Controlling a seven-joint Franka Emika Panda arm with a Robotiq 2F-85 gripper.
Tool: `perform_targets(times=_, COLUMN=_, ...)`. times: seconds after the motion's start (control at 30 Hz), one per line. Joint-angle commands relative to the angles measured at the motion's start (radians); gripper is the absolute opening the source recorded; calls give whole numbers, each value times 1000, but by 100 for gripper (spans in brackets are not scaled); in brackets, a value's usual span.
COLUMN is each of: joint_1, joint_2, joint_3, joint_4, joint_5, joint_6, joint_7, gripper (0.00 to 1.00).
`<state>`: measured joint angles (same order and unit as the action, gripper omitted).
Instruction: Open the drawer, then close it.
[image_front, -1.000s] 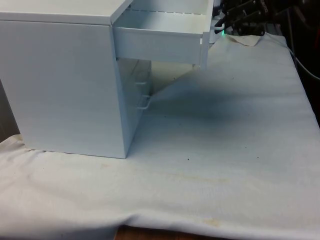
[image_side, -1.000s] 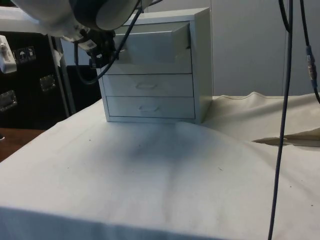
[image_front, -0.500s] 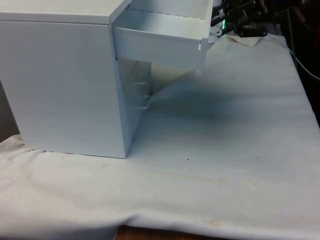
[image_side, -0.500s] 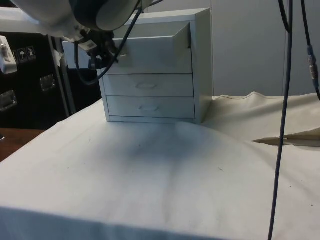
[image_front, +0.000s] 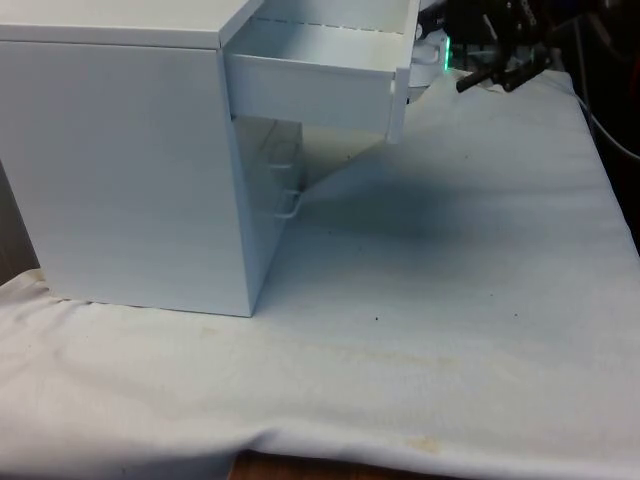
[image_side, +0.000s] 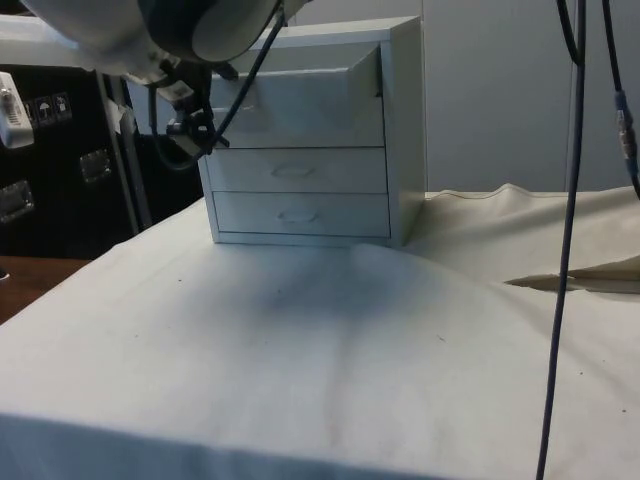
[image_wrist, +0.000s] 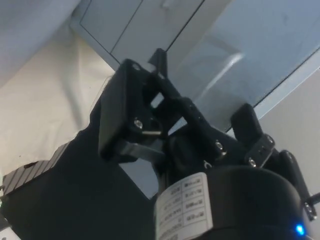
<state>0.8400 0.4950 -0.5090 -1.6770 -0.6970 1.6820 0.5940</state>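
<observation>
Boxy smooth white chest (image_front: 130, 160), top drawer (image_front: 315, 75) half out, black claw (image_front: 495, 72) nearby, fingers spread, holding nothing.

A white chest of drawers (image_front: 130, 160) stands on the white cloth (image_front: 450, 300), filling the frame from nine to eleven o'clock. Its top drawer (image_front: 320, 70) juts out toward one o'clock, open, with a pale interior. Lower drawer handles (image_front: 288, 205) show beneath it. The black gripper (image_front: 495, 70) hangs at one o'clock, just beside the drawer's front, apart from it.
</observation>
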Motion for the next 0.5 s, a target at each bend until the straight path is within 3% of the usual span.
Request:
perform_targets(times=0.0, joint_1=5, joint_2=5, joint_3=3, joint_4=7, joint_5=2, joint_6=-9, joint_7=4, gripper=100)
perform_targets(times=0.47, joint_1=4, joint_2=42, joint_3=54, joint_4=45, joint_5=13, joint_6=-37, joint_7=54, gripper=100)
